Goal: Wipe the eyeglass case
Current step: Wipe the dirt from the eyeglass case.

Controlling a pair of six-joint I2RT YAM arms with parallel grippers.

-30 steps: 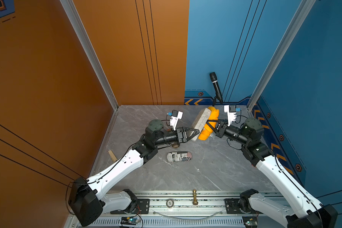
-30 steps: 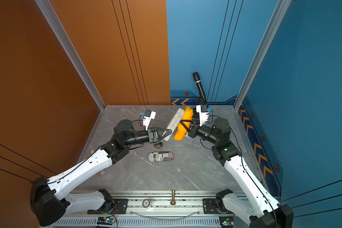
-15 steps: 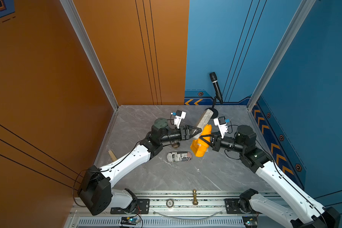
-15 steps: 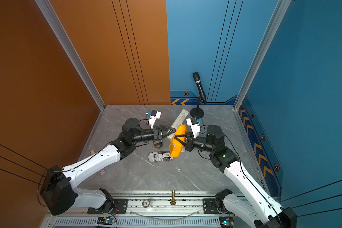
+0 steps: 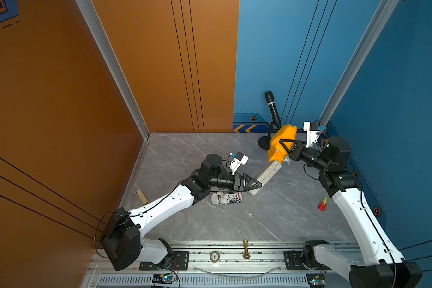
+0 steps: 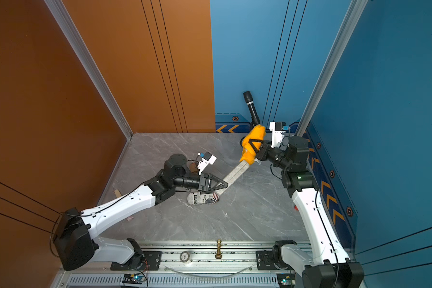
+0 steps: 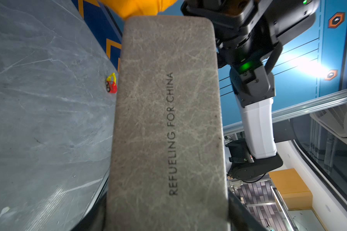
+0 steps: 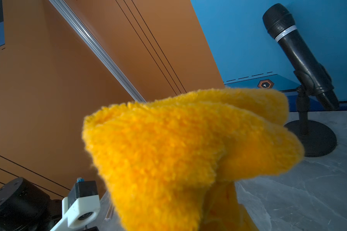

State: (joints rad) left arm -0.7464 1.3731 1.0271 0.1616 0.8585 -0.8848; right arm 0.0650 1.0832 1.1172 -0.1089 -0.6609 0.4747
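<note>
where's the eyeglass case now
In a top view the eyeglass case is held mid-scene, one end in the left end effector, the other at the orange cloth.

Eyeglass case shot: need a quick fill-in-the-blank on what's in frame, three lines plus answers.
1. The left gripper is shut on one end of the eyeglass case, printed "REFUELING FOR ____".
2. The right gripper is shut on the orange cloth at the case's far end, near the microphone by the ____ wall.
3. The toy vehicle on the table is ____ with a yellow arm.
Missing: CHINA; blue; red.
</note>
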